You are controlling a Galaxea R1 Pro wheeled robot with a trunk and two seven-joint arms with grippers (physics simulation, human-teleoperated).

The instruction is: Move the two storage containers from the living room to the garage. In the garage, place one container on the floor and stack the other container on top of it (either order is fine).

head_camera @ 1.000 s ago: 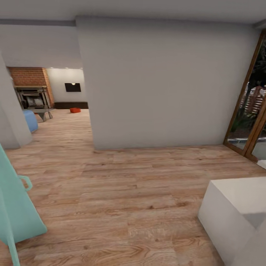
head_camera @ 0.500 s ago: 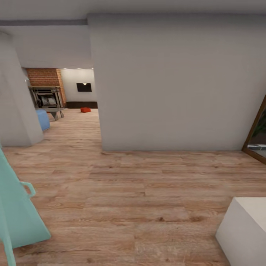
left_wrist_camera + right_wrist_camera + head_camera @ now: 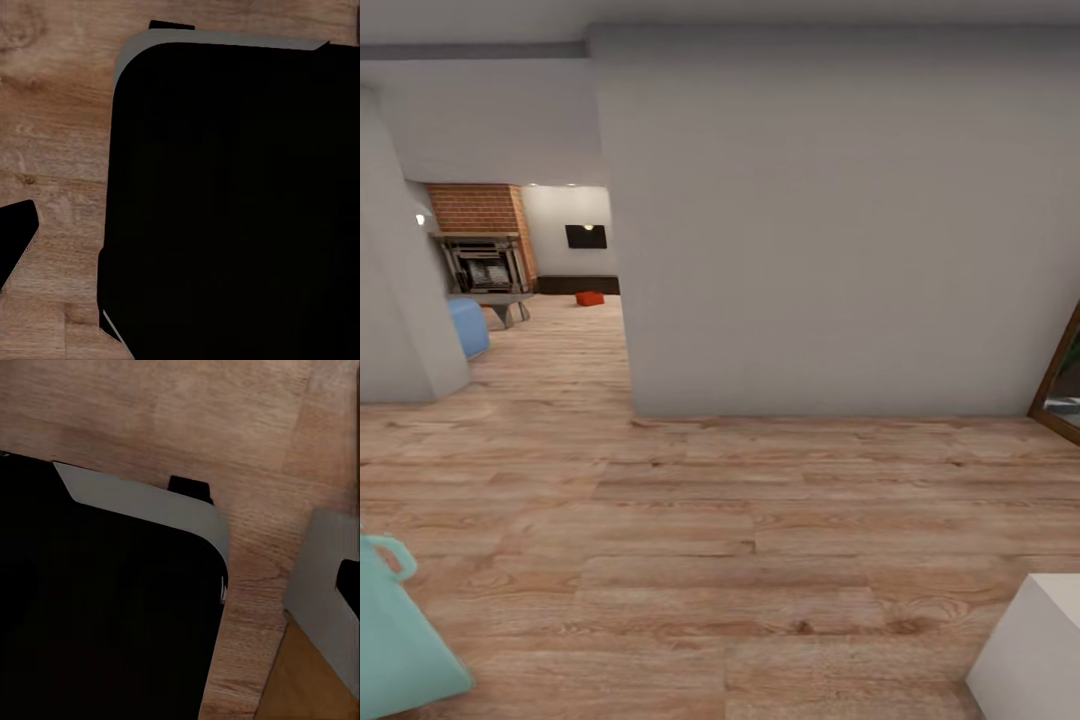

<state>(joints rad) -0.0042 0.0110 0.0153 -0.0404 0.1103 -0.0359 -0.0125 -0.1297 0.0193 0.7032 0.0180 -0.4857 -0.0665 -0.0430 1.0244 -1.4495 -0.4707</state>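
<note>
one orange-red storage container [image 3: 590, 298] sits on the living room's wood floor [image 3: 690, 520], far ahead past the grey wall [image 3: 830, 230]; neither tool's state can be told.

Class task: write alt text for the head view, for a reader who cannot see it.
A small orange-red storage container sits far off on a wood-plank floor, seen through an opening left of a pale wall. Beside it stand a brick fireplace and blue sofa.
</note>
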